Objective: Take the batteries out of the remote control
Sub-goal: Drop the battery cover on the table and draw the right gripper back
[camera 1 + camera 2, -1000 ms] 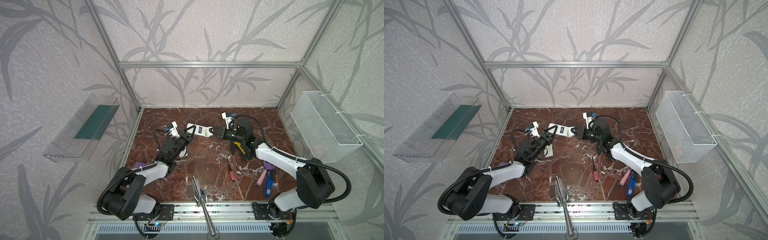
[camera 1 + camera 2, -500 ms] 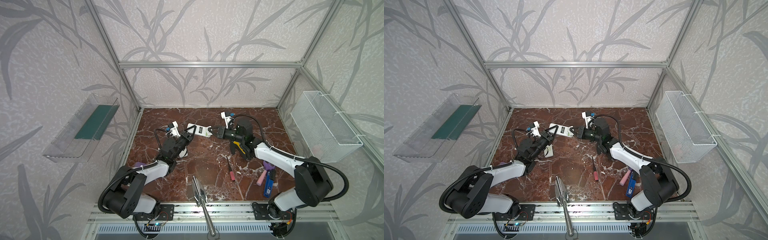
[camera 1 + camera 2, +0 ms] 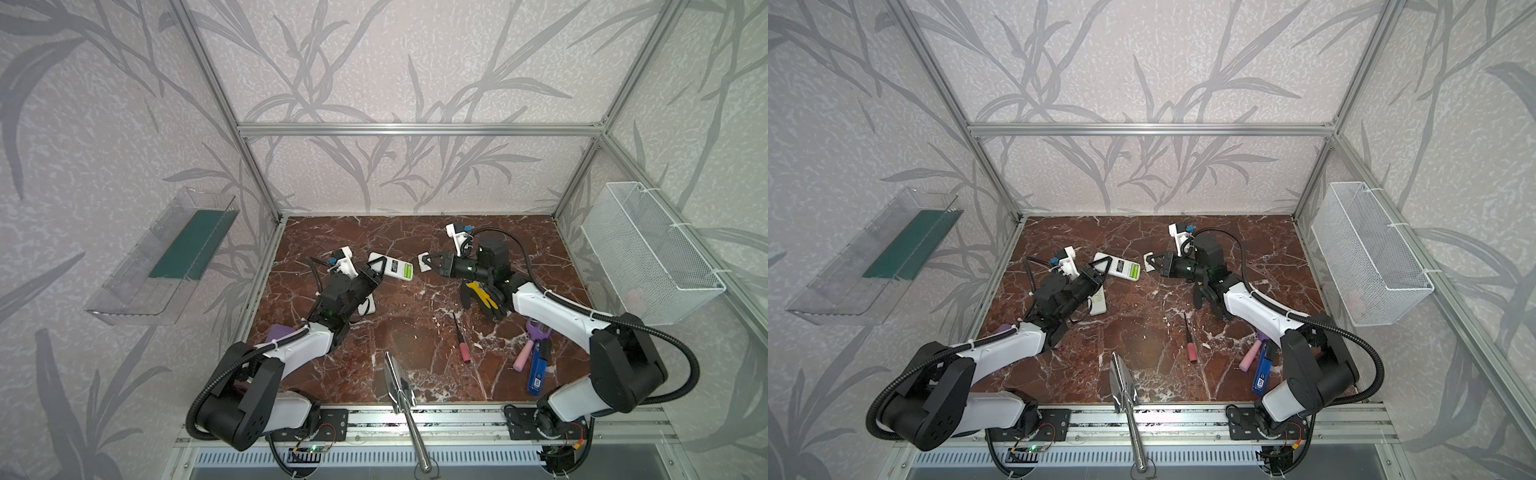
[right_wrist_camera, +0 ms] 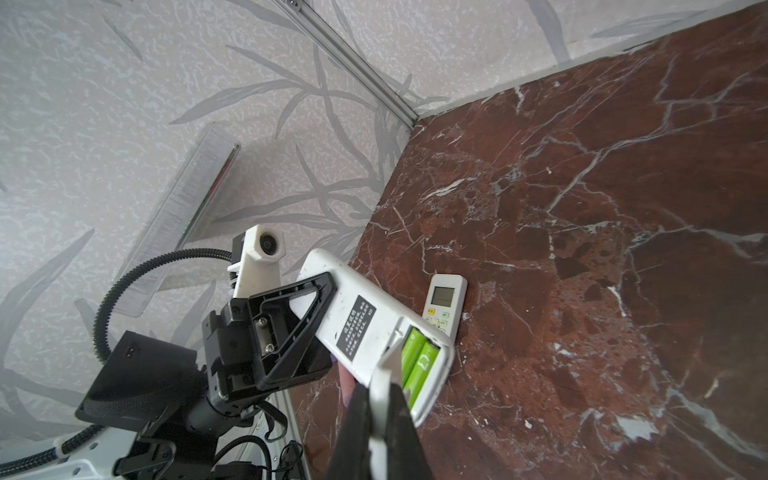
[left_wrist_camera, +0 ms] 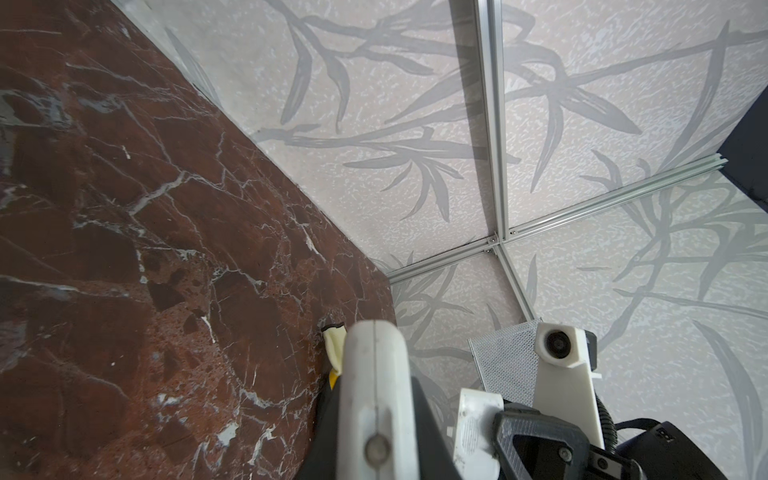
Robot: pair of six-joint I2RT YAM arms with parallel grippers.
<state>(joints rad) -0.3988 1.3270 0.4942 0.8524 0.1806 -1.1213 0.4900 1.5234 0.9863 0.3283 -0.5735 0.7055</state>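
The right gripper (image 3: 428, 262) is pinching shut on a white battery cover (image 4: 380, 399). The left gripper (image 3: 376, 266) is clamping the white remote (image 4: 365, 328), raised off the table (image 3: 415, 324). Two lime green batteries (image 4: 415, 361) are sitting in its open compartment. Its black label's (image 4: 358, 329) print is unreadable.

The remote control (image 4: 365, 332) between the left gripper's (image 4: 307, 320) matt black plastic fingers is white plastic, a little scuffed. Two lime green batteries (image 4: 415, 365) look glossy. The right gripper (image 3: 432, 262) pinches a smooth white plastic cover (image 3: 424, 261). Under it, the tabletop (image 3: 407, 324) is polished red-brown marble.
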